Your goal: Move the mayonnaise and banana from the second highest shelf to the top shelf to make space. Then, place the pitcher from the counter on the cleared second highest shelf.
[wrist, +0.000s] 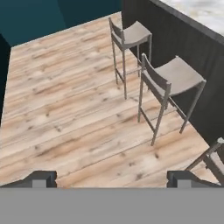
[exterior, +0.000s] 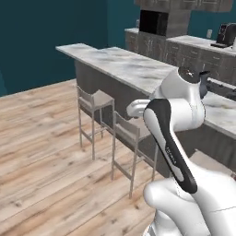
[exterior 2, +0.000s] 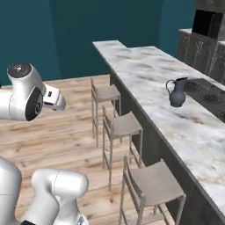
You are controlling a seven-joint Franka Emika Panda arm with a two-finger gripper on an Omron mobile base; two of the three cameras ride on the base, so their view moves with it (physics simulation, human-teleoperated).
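The dark slate-grey pitcher (exterior 2: 177, 92) stands upright on the long marbled counter (exterior 2: 145, 72), just left of the inset black cooktop (exterior 2: 205, 91). In the left base view, the counter (exterior: 124, 62) runs behind my arm. My gripper (wrist: 112, 179) is open, its two dark fingertips (wrist: 41, 178) wide apart with nothing between them. It looks down at the wooden floor, on the stool side of the counter and well away from the pitcher. The mayonnaise, the banana and both shelves are out of view.
Three bar stools (exterior 2: 125, 125) line the counter's near side; two of them (wrist: 177, 76) lie ahead of the hand. Open wooden floor (wrist: 65, 109) spreads to the left. Dark cabinets with a microwave (exterior: 154, 22) and a coffee machine (exterior: 226, 34) stand at the back.
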